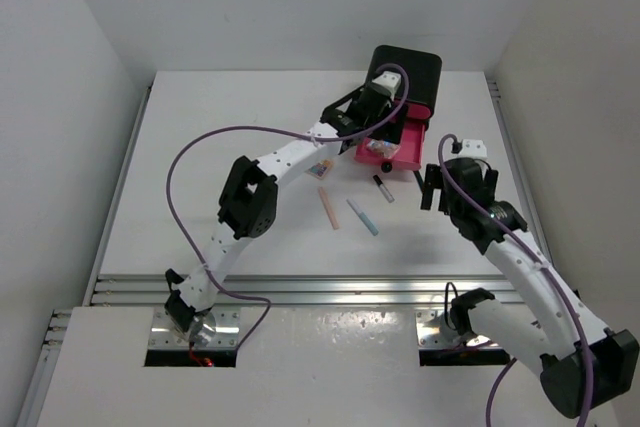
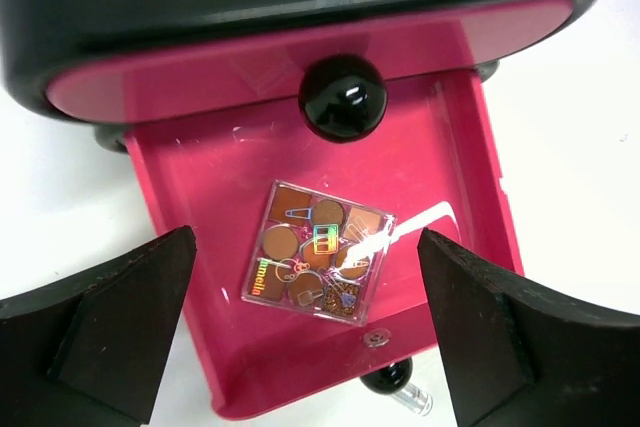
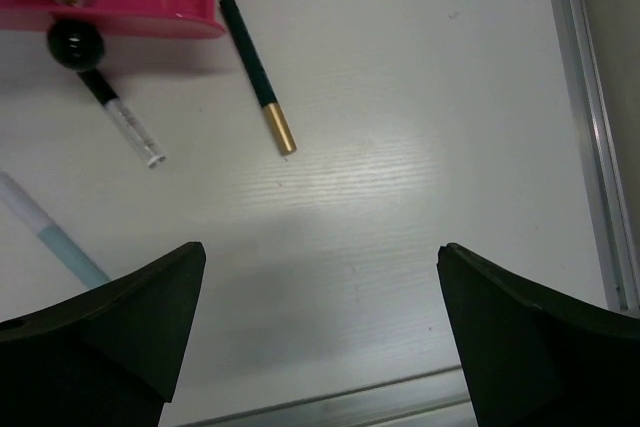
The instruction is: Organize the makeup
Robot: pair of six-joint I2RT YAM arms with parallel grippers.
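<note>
A square eyeshadow palette with brown pans lies flat in the open pink drawer. My left gripper is open and empty just above it, one finger on either side; in the top view it hovers over the drawer. My right gripper is open and empty over bare table right of the drawer. A black pencil with a gold end, a black pencil with a clear cap and a blue stick lie on the table. A pink stick and another palette lie further left.
The black box with pink drawers stands at the back of the table. A closed upper drawer shows a black knob. The open drawer's knob is near the clear-capped pencil. A metal rail runs along the table's right edge.
</note>
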